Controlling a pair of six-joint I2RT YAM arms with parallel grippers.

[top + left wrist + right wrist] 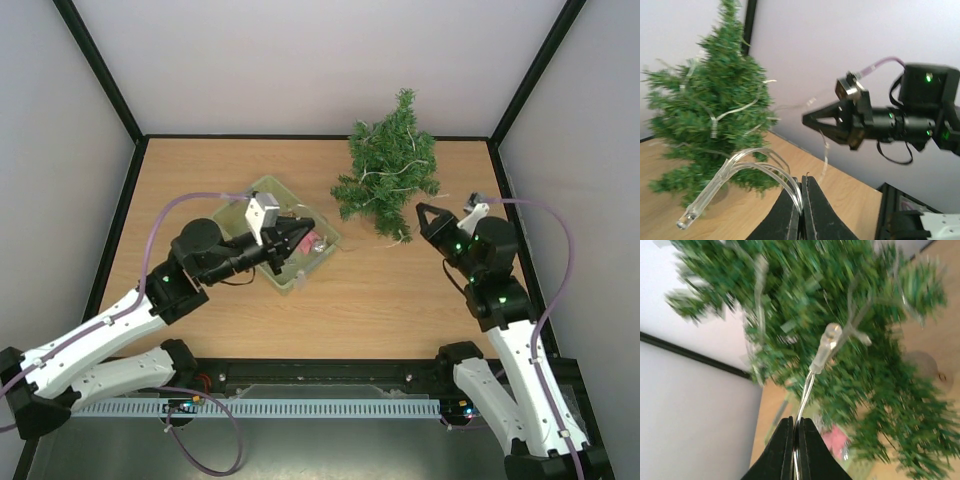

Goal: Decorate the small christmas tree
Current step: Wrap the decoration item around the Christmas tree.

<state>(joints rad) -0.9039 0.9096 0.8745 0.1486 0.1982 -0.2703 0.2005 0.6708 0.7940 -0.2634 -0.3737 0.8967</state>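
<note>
The left end effector (303,228) hovers over a pale green basket (283,285) at 9 o'clock of the counter's (390,300) middle. Its fingers are pressed together, pinching looped strands of a clear light string (747,167) with an LED bulb (686,220) at the loose end. In the basket lies something pink (316,242), too small to identify. The small christmas tree (387,170) stands upright at 2 o'clock from the basket, near the back edge, with pale wire draped over its branches. At 4 o'clock of the tree, the right end effector (424,212) is also pressed together, pinching a strand of the string just below a second bulb (827,342).
</note>
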